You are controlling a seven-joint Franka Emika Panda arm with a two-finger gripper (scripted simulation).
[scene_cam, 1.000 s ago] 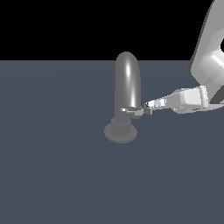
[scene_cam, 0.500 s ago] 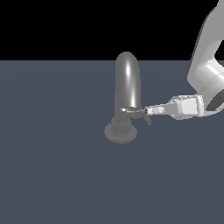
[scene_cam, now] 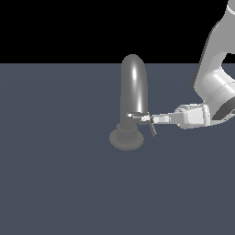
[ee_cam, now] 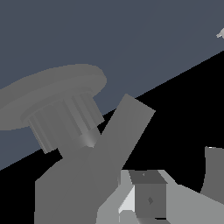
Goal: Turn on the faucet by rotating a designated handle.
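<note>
1 faucet (scene_cam: 133,92), 1 handle (scene_cam: 136,115), prob. 1 tool (scene_cam: 151,120).

No readable text showing anywhere: nothing is appearing on the faucet (scene_cam: 133,92), the arm (scene_cam: 215,78) or the surface (scene_cam: 55,174) in either view.

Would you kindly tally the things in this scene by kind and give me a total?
Faucet: 1
Handle: 1
Robot arm with its tool: 1
Total: 3

Exterior stands back; wrist hugs the faucet (scene_cam: 133,92) base
</note>
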